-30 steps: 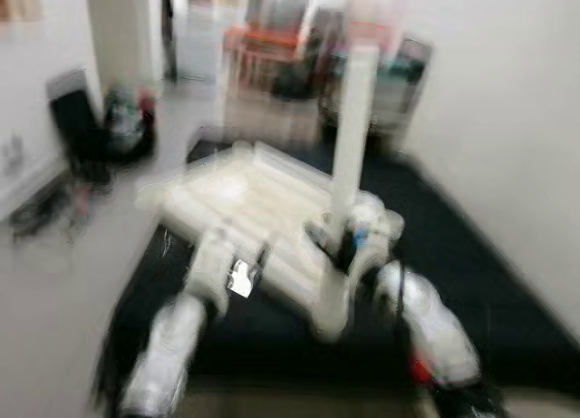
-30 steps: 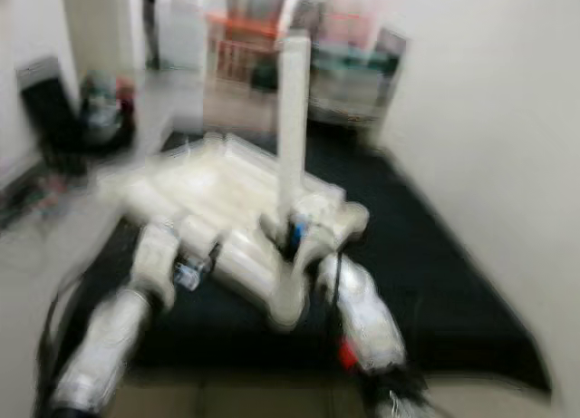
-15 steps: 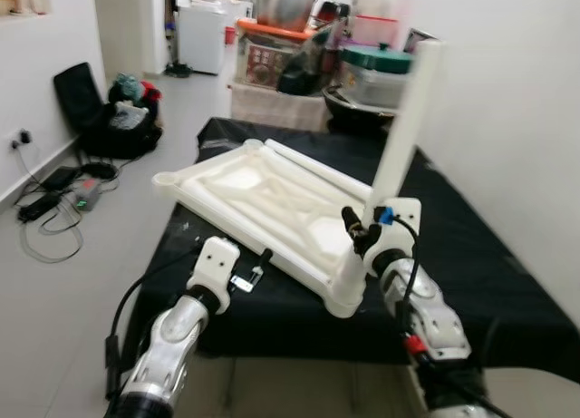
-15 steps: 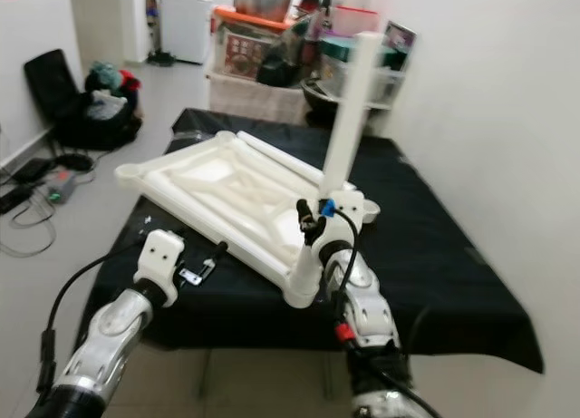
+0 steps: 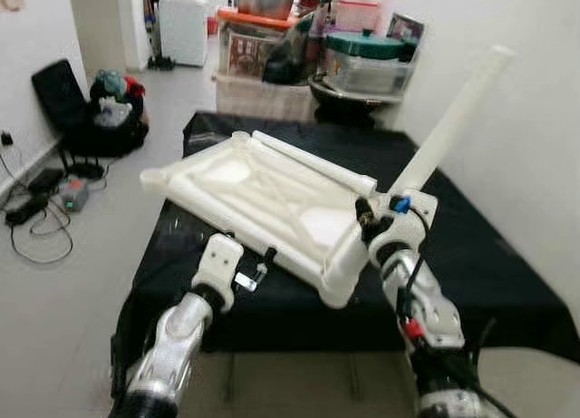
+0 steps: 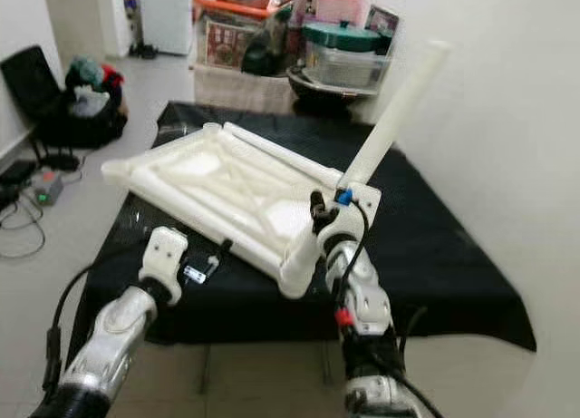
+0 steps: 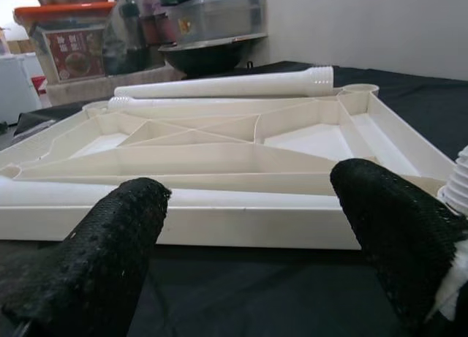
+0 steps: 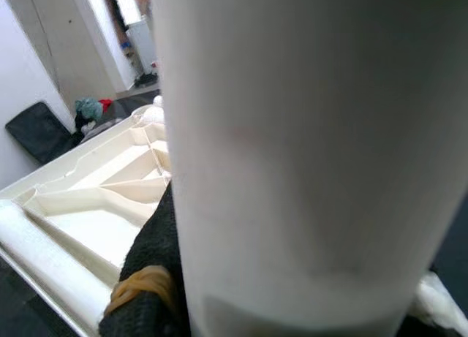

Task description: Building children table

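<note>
A white plastic tabletop (image 5: 263, 196) lies upside down on a black-covered table (image 5: 471, 246). At its near right corner my right gripper (image 5: 367, 220) is shut on a white table leg (image 5: 453, 119), which leans up and to the right. In the right wrist view the leg (image 8: 292, 132) is close up, with a black finger (image 8: 157, 256) beside it. My left gripper (image 5: 258, 264) hovers open just before the tabletop's near edge (image 7: 219, 227), nothing between its fingers (image 7: 131, 220). A second leg (image 7: 227, 85) lies along the tabletop's far side.
Storage boxes and a pot (image 5: 362, 60) stand behind the table. A black chair and bags (image 5: 100, 119) sit at the left wall, with cables (image 5: 36, 209) on the floor. A white wall (image 5: 535, 119) runs close along the right.
The blur has cleared as the camera settled. The leg in my right gripper has tipped from upright to leaning right. The left gripper has moved a short way over the table.
</note>
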Tool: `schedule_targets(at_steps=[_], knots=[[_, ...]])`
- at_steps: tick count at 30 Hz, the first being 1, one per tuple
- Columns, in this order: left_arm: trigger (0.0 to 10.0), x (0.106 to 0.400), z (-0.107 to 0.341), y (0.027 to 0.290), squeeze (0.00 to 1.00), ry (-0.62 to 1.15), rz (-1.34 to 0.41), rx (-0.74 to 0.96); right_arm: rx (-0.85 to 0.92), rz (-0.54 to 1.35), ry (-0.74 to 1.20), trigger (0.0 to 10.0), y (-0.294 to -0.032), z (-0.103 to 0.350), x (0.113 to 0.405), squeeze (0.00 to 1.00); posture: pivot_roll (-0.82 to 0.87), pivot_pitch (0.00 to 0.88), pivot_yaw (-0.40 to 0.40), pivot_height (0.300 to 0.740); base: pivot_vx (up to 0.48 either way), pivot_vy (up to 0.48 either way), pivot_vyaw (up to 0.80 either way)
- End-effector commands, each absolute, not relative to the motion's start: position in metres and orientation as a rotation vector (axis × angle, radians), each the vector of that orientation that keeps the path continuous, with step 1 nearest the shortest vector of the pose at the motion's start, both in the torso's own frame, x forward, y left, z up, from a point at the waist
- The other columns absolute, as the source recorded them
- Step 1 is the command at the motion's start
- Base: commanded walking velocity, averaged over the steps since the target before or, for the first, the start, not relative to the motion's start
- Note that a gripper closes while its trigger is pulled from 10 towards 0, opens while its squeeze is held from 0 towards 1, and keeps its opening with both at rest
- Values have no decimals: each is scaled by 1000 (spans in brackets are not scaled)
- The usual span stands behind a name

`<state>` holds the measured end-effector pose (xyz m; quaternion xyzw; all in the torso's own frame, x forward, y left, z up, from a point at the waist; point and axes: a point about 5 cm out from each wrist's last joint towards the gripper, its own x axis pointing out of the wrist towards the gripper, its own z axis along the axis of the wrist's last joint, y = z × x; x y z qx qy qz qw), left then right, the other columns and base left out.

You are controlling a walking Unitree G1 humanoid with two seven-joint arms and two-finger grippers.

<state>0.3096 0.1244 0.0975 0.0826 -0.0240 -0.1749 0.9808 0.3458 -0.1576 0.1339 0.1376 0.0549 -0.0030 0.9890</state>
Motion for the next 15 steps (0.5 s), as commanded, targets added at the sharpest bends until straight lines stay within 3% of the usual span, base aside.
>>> schedule_targets(at_steps=[1, 6, 8, 9, 10, 11, 15], knots=[[10000, 310, 97, 122, 0, -47, -360, 174, 209, -43, 622, 10000, -160, 22, 295, 0, 21, 0, -111, 740, 0, 0, 0], [10000, 310, 97, 122, 0, -46, -359, 174, 161, 93, 581, 10000, -152, 28, 298, 0, 22, 0, -113, 740, 0, 0, 0], [10000, 310, 96, 123, 0, -45, -358, 174, 110, 206, 538, 10000, -145, 35, 299, 0, 24, 0, -115, 740, 0, 0, 0], [10000, 310, 96, 123, 0, -44, -357, 174, 53, 382, 493, 10000, -134, 43, 297, 0, 24, 0, -115, 740, 0, 0, 0], [10000, 310, 96, 123, 0, -44, -357, 174, 53, 382, 493, 10000, -134, 43, 297, 0, 24, 0, -115, 740, 0, 0, 0], [10000, 310, 96, 123, 0, -43, -357, 174, -4, 647, 452, 10000, -118, 54, 287, 0, 24, 0, -115, 740, 0, 0, 0], [10000, 310, 96, 124, 0, -42, -358, 175, -17, 729, 437, 10000, -114, 57, 284, 0, 27, 0, -117, 740, 0, 0, 0]])
